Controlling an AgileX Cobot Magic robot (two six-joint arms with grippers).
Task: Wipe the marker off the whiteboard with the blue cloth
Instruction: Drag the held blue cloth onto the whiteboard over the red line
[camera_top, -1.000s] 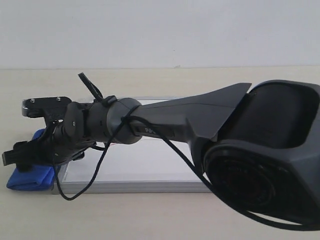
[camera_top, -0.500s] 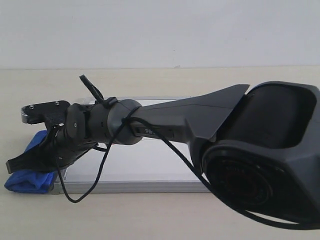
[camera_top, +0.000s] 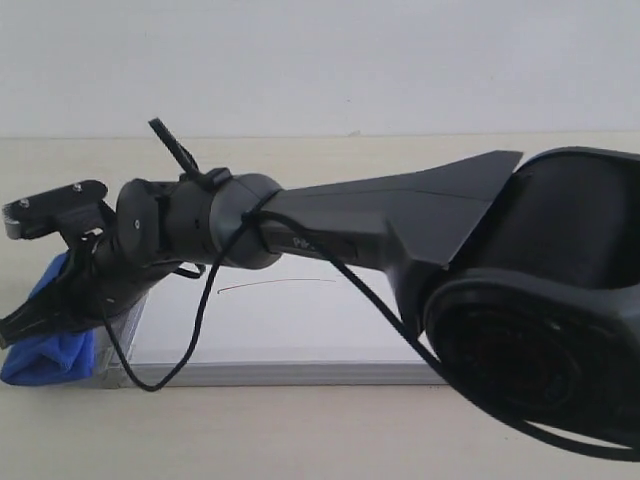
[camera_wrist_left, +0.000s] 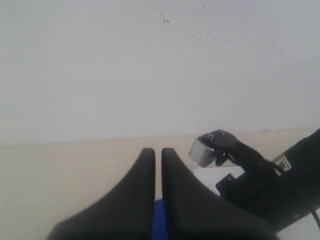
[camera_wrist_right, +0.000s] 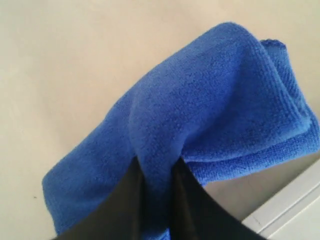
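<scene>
Left of the whiteboard (camera_top: 300, 330), my right gripper (camera_wrist_right: 156, 167), clamped on the blue cloth (camera_wrist_right: 215, 100), sits farther out than before; the marker (camera_top: 280, 284) now shows.

I log blue cloth (camera_top: 45, 350) at 8 o'clock, plain royal blue. Whiteboard (camera_top: 300, 335) white, grey frame. Marker (camera_top: 275, 284) reddish. Right gripper (camera_wrist_right: 156, 165) black. Table (camera_top: 300, 435) beige. Wall (camera_top: 300, 60) at 12 o'clock off-white.

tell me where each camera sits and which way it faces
Exterior: raised above the table's front side, facing the wall across the whiteboard; the right arm fills the foreground.
Left wrist: behind the left hand, facing the wall; its two fingers show.
Right wrist: behind the right hand, looking down on the blue cloth it pinches.
Shared: exterior and right wrist both show the blue cloth and whiteboard.
</scene>
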